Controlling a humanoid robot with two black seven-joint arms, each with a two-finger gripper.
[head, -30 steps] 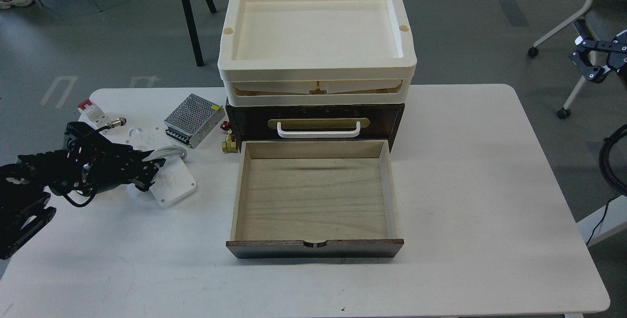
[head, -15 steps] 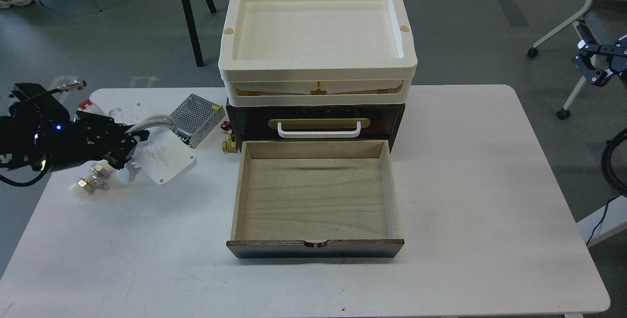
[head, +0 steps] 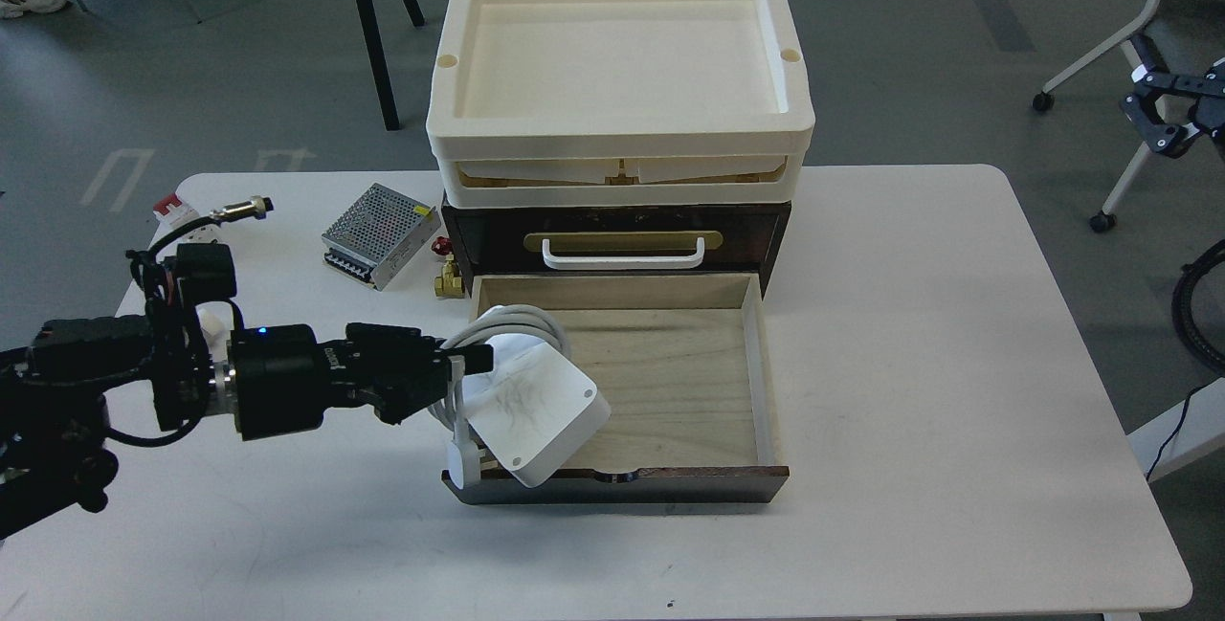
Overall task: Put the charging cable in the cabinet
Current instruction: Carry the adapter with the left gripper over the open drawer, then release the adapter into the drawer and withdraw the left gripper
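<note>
The charging cable (head: 536, 406) is a flat white rounded block with a thick white cord looped over it and a white plug hanging at its lower left. My left gripper (head: 459, 367) is shut on its left edge and holds it tilted, in the air over the front-left corner of the open drawer (head: 670, 382). The drawer belongs to the dark-brown cabinet (head: 756, 229), which has a white handle (head: 622, 253) on a brass plate and cream trays (head: 622, 76) on top. My right gripper (head: 1163, 119) is raised off the table at the far right, open and empty.
A perforated silver metal box (head: 373, 233) lies left of the cabinet. A small brass valve (head: 448, 278) stands by the cabinet's left front. A red and white part (head: 172, 208) lies at the table's back left. A chair base (head: 1101, 85) is at the right.
My left arm has swung right and forward, carrying the charging cable from the table's left side to above the drawer's front-left corner. My right gripper barely moved.
</note>
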